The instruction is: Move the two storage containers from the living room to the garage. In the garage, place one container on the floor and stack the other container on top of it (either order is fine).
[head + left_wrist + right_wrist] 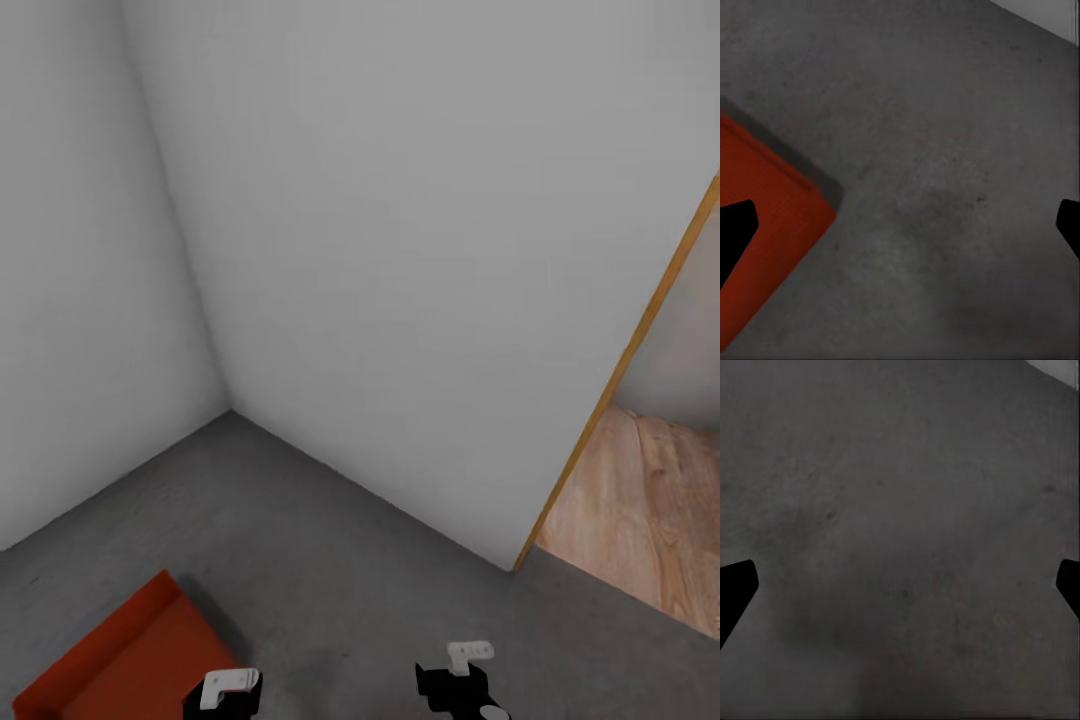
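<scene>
While both arms are hanging low, 1 storage container [125, 655] is sitting on the garage floor [330, 520].
Left gripper [900, 225] and right gripper [900, 585] are standing wide apart, holding nothing; the container is lying seemingly just beside the left fingertips [735, 232].

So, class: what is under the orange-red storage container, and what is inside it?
The orange-red storage container sits on the dark grey concrete floor. The visible part of its inside looks empty; the rest is cut off by the head view's edge and partly covered by the left gripper.
</scene>
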### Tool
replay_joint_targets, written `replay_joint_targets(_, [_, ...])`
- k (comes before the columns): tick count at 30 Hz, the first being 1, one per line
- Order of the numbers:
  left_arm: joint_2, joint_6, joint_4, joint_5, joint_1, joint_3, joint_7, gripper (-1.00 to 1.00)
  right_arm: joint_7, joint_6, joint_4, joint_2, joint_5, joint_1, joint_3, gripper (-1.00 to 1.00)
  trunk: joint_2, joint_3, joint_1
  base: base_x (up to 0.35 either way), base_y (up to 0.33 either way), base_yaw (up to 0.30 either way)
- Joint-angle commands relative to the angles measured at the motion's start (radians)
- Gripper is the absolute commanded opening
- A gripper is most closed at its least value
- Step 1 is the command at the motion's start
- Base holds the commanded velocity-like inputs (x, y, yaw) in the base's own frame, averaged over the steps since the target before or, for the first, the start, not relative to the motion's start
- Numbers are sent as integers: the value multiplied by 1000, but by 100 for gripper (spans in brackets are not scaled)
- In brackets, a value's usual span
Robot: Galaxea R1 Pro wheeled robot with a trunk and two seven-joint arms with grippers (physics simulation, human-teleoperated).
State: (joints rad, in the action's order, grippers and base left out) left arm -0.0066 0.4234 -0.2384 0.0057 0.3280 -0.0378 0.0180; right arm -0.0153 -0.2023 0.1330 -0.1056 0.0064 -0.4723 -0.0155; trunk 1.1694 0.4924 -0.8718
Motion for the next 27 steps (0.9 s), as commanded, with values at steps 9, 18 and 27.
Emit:
replay_joint_targets(9, [0, 3, 0, 0, 0, -4, 2, 100, -2, -3, -1, 0, 1, -1, -1, 100, 1, -3, 0, -175, 0, -299])
replay_joint_targets(18, [0, 3, 0, 0, 0, -4, 2, 100, -2, -3, -2, 0, 1, -1, -1, 100, 1, -7, 0, -155, 0, -299])
replay_joint_targets(27, [0, 3, 0, 0, 0, -4, 2, 100, -2, -3, -2, 0, 1, -1, -1, 100, 1, -12, 0, -15, 0, -299])
